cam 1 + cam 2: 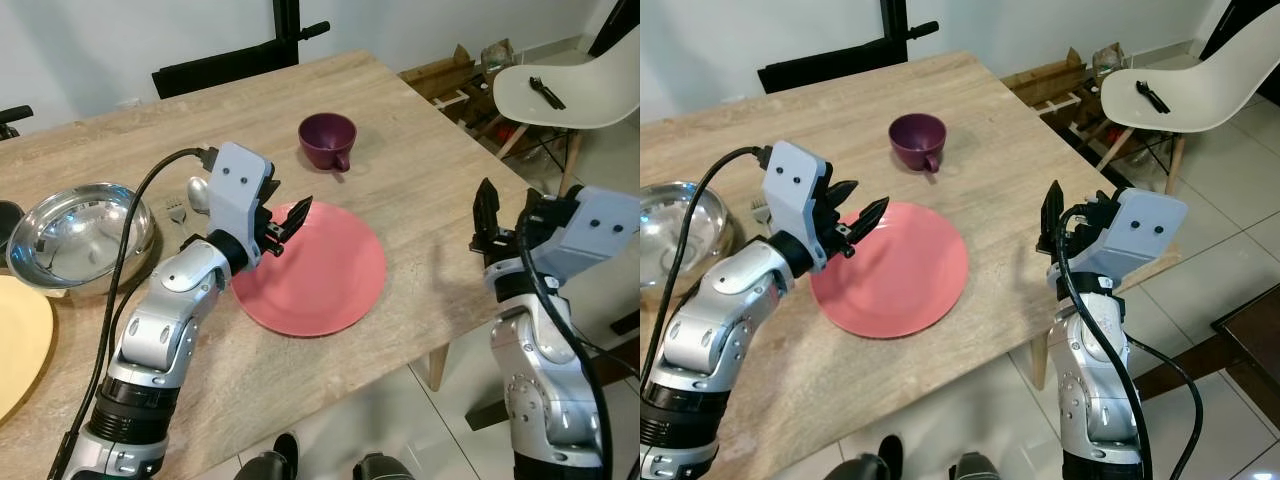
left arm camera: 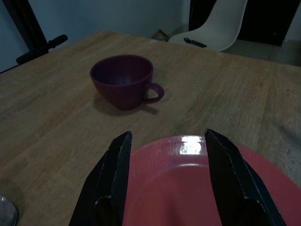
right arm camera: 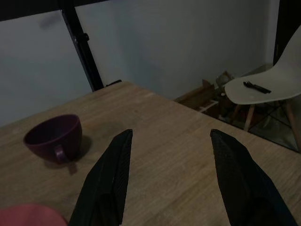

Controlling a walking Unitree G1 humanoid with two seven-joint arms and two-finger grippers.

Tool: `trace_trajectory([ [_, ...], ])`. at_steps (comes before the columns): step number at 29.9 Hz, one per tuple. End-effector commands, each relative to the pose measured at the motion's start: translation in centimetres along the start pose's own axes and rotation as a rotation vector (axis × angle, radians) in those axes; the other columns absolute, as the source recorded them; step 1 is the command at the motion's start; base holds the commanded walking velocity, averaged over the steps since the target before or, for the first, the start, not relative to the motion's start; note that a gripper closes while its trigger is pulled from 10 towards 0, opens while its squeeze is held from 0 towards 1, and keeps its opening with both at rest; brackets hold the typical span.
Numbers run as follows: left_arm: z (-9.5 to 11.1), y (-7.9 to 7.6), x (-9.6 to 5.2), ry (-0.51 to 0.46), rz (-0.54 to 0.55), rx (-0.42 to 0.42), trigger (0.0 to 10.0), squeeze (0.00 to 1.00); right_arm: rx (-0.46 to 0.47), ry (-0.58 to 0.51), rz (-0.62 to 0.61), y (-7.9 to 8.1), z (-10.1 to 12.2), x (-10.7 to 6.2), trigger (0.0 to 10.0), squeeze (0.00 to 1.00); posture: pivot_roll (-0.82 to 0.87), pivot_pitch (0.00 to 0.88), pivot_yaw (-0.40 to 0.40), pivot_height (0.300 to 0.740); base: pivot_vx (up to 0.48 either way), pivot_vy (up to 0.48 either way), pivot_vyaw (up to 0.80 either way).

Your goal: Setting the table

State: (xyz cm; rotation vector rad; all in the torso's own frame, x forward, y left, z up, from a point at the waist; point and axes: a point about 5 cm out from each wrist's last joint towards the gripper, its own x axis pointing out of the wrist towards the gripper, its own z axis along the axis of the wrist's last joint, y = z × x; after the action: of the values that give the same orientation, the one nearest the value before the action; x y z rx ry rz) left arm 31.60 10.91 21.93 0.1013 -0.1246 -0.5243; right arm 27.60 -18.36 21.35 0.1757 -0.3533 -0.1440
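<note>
— Judging by the layout, how far along is the table setting?

— Barely begun, probably. The red plate (image 1: 312,268) lies flat near the table's (image 1: 420,180) front edge, and the purple cup (image 1: 328,138) stands beyond the plate, well apart from it. A spoon (image 1: 198,192) and fork (image 1: 177,211) lie to the plate's left, next to the steel bowl (image 1: 80,236), not yet laid beside the plate. A yellow plate (image 1: 20,340) sits further left of the red one.

— And the grippers?

— The left gripper (image 1: 285,224) hovers just over the red plate's left rim, fingers spread, holding nothing. The right gripper (image 1: 1077,222) hangs off the table's right edge, right of the plate, fingers also apart and empty.

— Room to move?

— Bare wood lies right of the plate and around the cup. The white chair (image 1: 570,90) stands beyond the right corner, so wide right-arm swings look risky.
</note>
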Motion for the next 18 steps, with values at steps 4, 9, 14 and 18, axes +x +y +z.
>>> trace_trajectory([
  [4,-0.24,0.04,-0.29,0.010,0.002,-0.007,10.0,0.00,-0.001,0.015,-0.014,-0.30,-0.51,-0.12,10.0,0.00,-0.21,0.102,0.094,0.740,-0.308,0.000,0.00],
  [9,-0.21,0.05,-0.29,0.008,0.002,-0.008,10.0,0.00,-0.002,0.016,-0.016,-0.32,-0.55,-0.16,10.0,0.00,-0.21,0.103,0.096,0.740,-0.301,0.000,0.00],
  [14,-0.15,0.08,-0.24,0.007,0.003,-0.008,10.0,0.00,-0.003,0.018,-0.020,-0.37,-0.62,-0.21,10.0,0.00,-0.21,0.105,0.099,0.740,-0.274,0.000,0.00],
  [18,-0.14,0.10,-0.24,0.007,0.004,-0.007,10.0,0.00,-0.003,0.019,-0.020,-0.36,-0.65,-0.22,10.0,0.00,-0.20,0.105,0.100,0.740,-0.267,0.000,0.00],
])
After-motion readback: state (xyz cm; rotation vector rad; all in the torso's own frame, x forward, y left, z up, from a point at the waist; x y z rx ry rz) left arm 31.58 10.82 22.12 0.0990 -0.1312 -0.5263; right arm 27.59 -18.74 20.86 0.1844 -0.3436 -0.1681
